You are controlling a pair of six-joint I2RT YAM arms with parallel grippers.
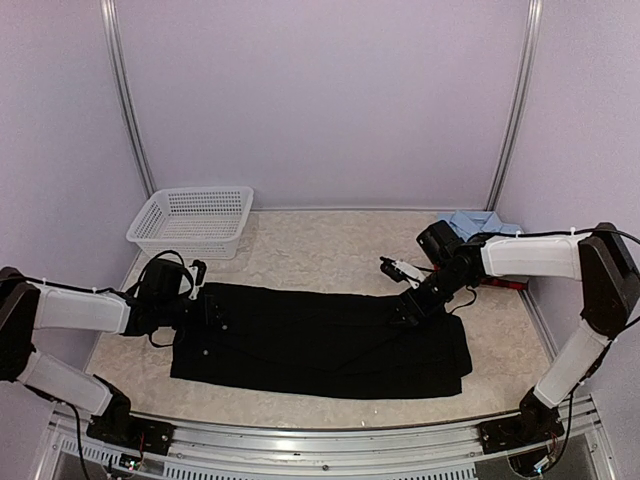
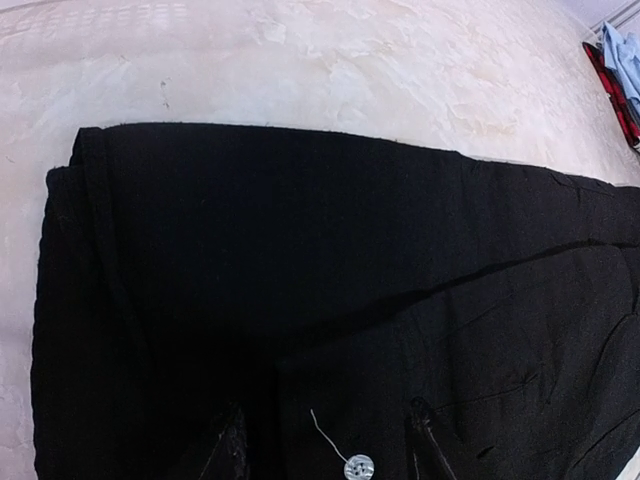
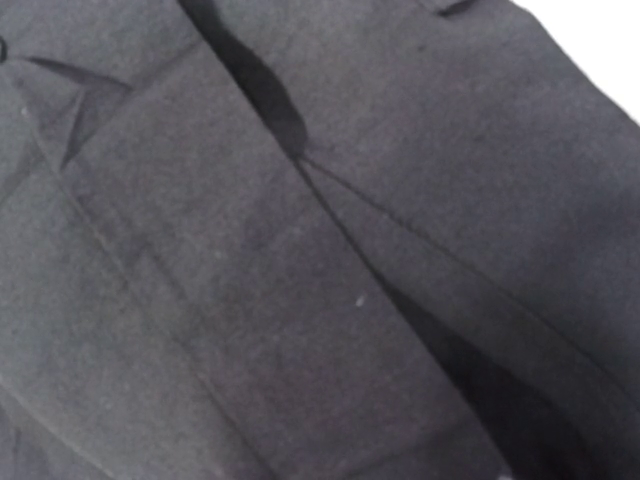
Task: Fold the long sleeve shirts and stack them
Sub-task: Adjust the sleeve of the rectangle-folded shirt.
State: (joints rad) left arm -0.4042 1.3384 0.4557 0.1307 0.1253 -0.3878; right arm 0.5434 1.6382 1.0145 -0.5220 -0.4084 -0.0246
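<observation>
Pale lilac walls, mottled beige table [image 1: 330,250]. White basket [image 1: 190,222] at the far left corner, just behind the left gripper.

Black shirt [image 1: 320,345] lies flat as a long band across the near half of the table, in layers, with creases running along it. Light blue shirt [image 1: 478,222] and red-and-black shirt [image 1: 505,284] sit at the far right, just behind the right arm.

Left gripper [image 2: 328,448]: over the black shirt's left end. Its fingers [image 2: 232,448] stand apart, with flat cloth and a button [image 2: 358,466] between them. No cloth visibly pinched.

Right gripper [image 1: 405,310]: down at the black shirt's far edge, right of centre. Its own camera shows only blurred black cloth. Cannot tell whether the jaws are apart or closed, or whether cloth is held.

Risks (judgement):
- Layers. If the left gripper closes on the top layer only, a lift would peel the fold open instead of carrying the end over.
- Uneven pair. If one side grips and the other does not, the band would skew or bunch.
- The button has a loose thread beside it, near the left fingers. A finger could snag it.
- The right arm is close to the two other shirts. A wide swing could drag them.
- Black fingers on black cloth make the grip hard to check from above.
</observation>
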